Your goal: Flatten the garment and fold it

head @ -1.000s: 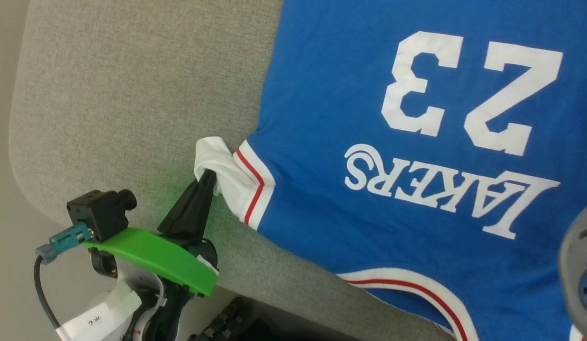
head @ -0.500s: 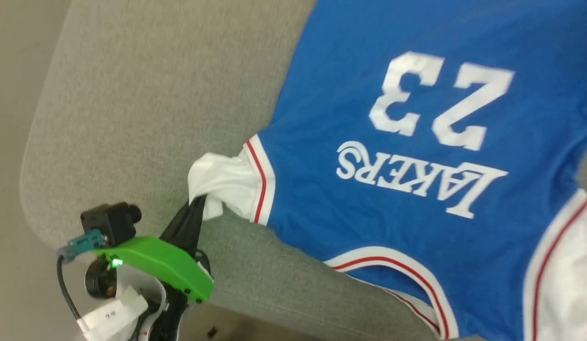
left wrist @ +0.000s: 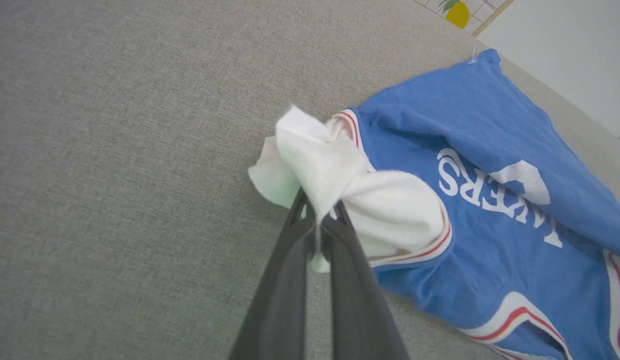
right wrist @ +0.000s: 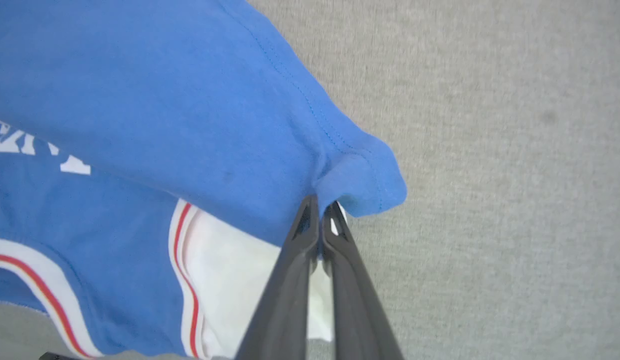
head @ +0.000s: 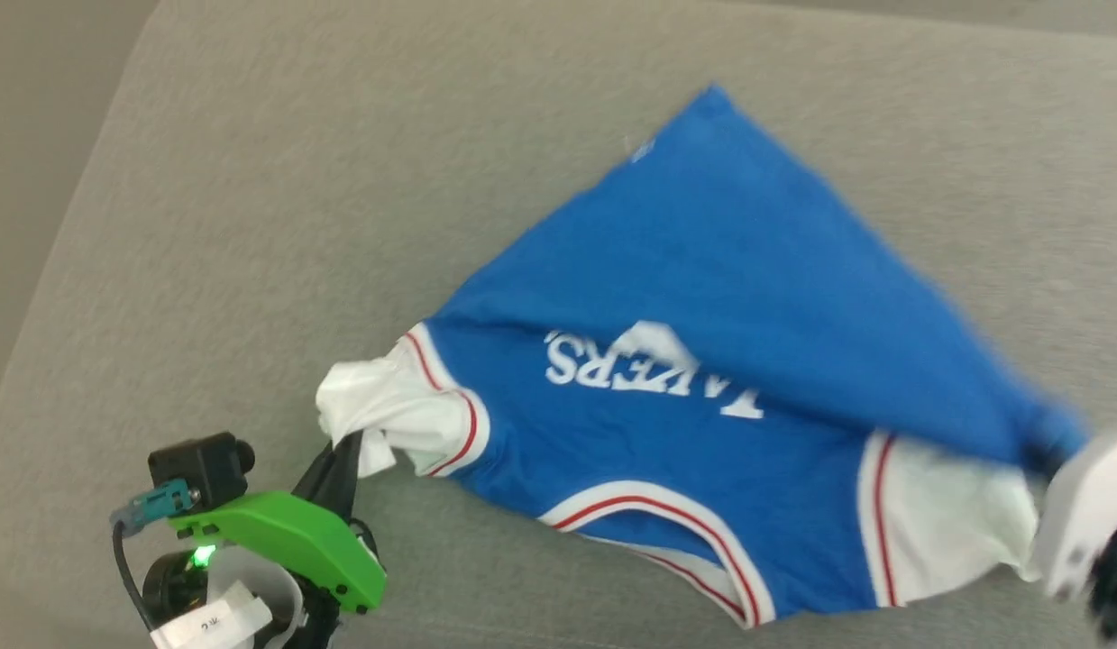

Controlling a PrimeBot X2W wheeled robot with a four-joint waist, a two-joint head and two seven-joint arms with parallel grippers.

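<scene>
1. Garment (head: 702,270): blue jersey tee lying mid-surface, partly lifted at both near corners. A blue flap is folded over the chest, covering part of the white "LAKERS" print (head: 648,374).
2. The left white sleeve (head: 378,415) is bunched. The right white sleeve (head: 946,514) lies under the blue hem corner (right wrist: 365,175).
3. Left claw (left wrist: 317,215): fingers pressed together, pinching the bunched left sleeve.
4. Right claw (right wrist: 320,205): fingers pressed together on the blue hem corner, with white sleeve cloth just beneath.
5. Surface (head: 251,225): grey woven fabric with a rounded edge at the left.
6. Left wrist: green housing (head: 288,541), black camera block (head: 197,464) and white label (head: 206,622), low at the near-left edge.
7. Right arm: pale body (head: 1076,514) at the right edge, blurred.
8. The left wrist view shows a pale wall and a yellow fruit sticker (left wrist: 458,13) beyond the far edge.
</scene>
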